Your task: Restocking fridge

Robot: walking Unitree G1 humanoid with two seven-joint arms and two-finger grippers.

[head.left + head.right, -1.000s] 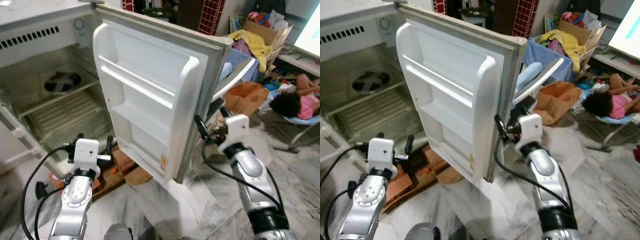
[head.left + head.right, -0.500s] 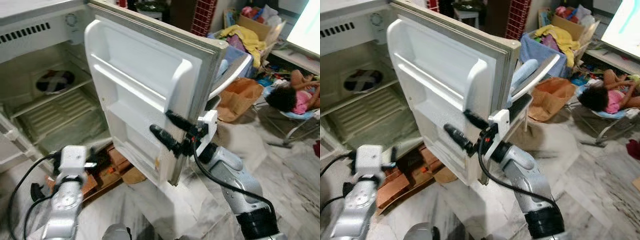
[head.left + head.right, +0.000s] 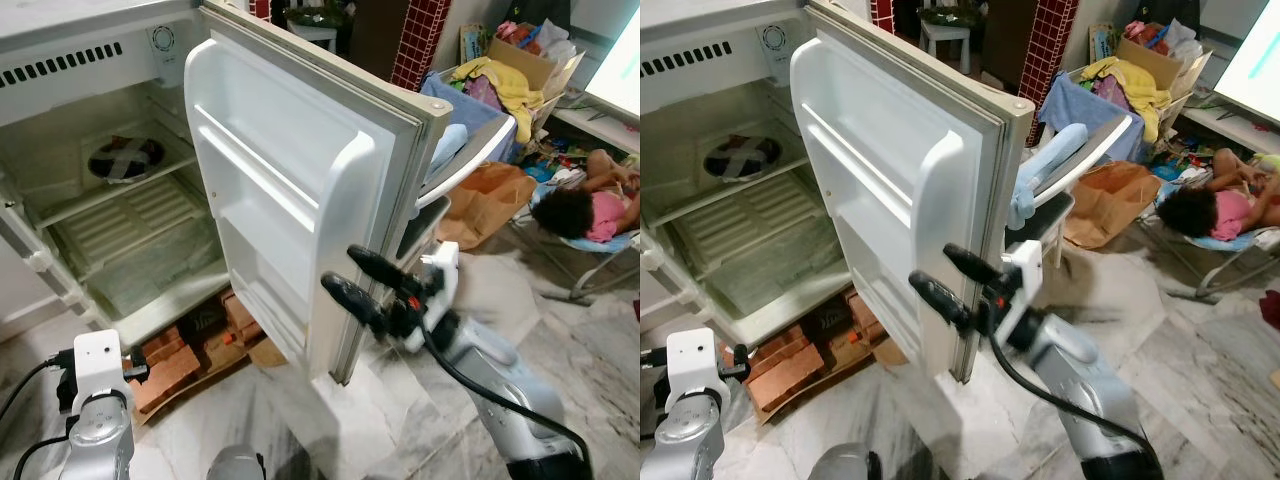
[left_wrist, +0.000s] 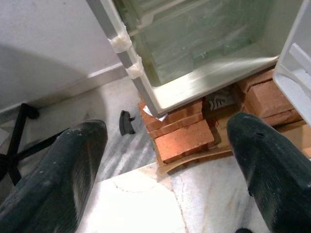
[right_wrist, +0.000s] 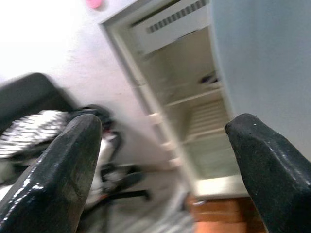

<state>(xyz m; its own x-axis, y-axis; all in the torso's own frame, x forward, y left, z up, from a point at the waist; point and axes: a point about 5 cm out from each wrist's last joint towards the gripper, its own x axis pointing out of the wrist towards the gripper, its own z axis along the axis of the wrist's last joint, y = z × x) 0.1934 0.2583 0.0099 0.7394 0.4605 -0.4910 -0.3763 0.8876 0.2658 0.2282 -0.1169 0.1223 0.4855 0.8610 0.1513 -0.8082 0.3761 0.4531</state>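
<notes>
**Marble floor, open fridge: robot reaches past the door's edge**

Marble floor (image 3: 330, 420) stretches before a white fridge (image 3: 90, 130) that fills the upper left of the frame, its cavity open. A plate (image 3: 122, 158) lies on the upper wire shelf, and a clear drawer (image 3: 150, 255) sits below it. The fridge door (image 3: 290, 190) swings wide toward the centre of the frame, its moulded shelves bare. Red bricks (image 3: 175, 350) and flattened cardboard prop the cabinet's base at lower left.

At centre right, the right gripper (image 3: 352, 278) juts in front of the door's free edge, its two black fingers (image 3: 348, 299) spread apart with nothing between them. Whether either touches the door cannot be told. Seen from the right wrist, the fingers (image 5: 53, 174) frame the fridge cavity and a dark chair beyond.

At lower left, the left gripper (image 4: 165, 160) hangs low over the floor, fingers spread wide and empty; its wrist camera looks down on the bricks, a small black scrap (image 4: 126, 122) on the marble and the fridge's bottom corner.

Behind the door, a pale blue baby seat (image 3: 1055, 165) stands beside a brown paper bag (image 3: 495, 195). In the upper right, heaped clothes (image 3: 510, 85) spill from a cardboard box, and a person (image 3: 590, 205) in pink lies on a low seat.
</notes>
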